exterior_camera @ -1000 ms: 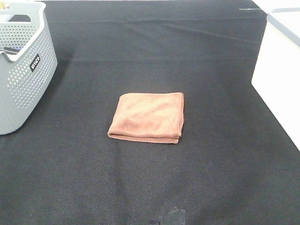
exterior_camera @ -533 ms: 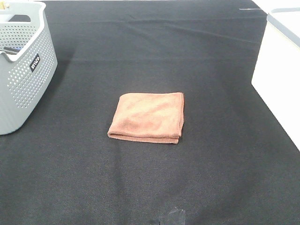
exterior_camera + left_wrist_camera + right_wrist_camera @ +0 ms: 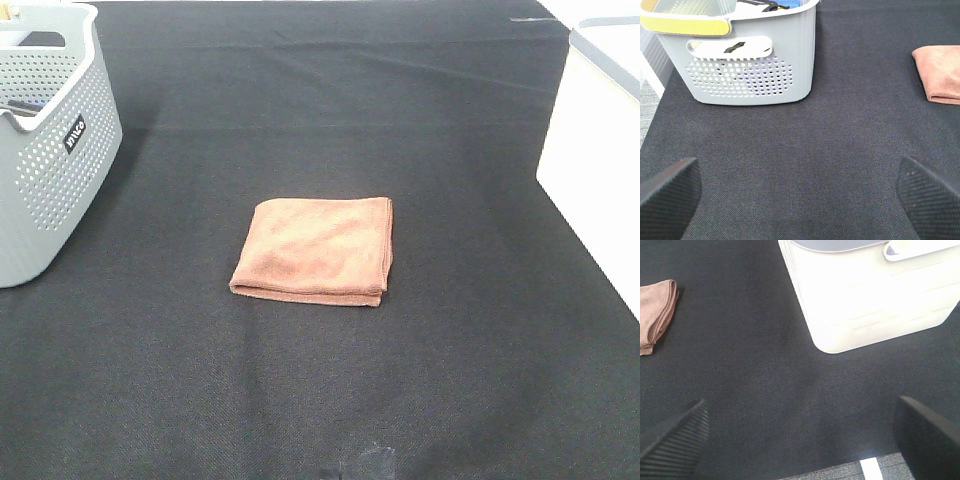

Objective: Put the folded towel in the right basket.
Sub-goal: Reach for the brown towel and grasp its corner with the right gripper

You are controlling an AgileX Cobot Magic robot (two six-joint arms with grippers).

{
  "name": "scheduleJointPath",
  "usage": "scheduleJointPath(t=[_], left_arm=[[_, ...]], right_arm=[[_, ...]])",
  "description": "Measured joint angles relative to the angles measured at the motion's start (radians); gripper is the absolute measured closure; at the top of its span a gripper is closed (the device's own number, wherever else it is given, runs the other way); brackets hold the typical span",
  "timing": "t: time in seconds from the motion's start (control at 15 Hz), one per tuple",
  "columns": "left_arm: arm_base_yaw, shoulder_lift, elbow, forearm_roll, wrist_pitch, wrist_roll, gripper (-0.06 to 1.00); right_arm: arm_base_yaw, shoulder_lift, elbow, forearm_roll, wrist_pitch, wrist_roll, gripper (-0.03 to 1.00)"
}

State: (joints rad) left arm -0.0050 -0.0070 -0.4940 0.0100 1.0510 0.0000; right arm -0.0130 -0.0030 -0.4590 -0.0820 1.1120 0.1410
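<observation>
A folded brown towel (image 3: 315,250) lies flat in the middle of the black table; it also shows in the left wrist view (image 3: 941,73) and the right wrist view (image 3: 656,312). The white right basket (image 3: 595,170) stands at the table's right edge and shows in the upper right of the right wrist view (image 3: 865,290). My left gripper (image 3: 800,192) is open and empty over bare cloth, well short of the towel. My right gripper (image 3: 800,432) is open and empty near the table's front edge, in front of the white basket. Neither arm shows in the exterior view.
A grey perforated basket (image 3: 45,140) with items inside stands at the back left, close in front of my left gripper (image 3: 745,55). The black cloth (image 3: 320,400) covers the table. The table's front edge shows in the right wrist view (image 3: 870,470).
</observation>
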Motion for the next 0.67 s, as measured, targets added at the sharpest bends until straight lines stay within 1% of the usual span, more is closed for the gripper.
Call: scheduleJointPath(t=[0.67], left_arm=[[0.000,0.000,0.000,0.000,0.000,0.000,-0.05]], right_arm=[[0.000,0.000,0.000,0.000,0.000,0.000,0.01]])
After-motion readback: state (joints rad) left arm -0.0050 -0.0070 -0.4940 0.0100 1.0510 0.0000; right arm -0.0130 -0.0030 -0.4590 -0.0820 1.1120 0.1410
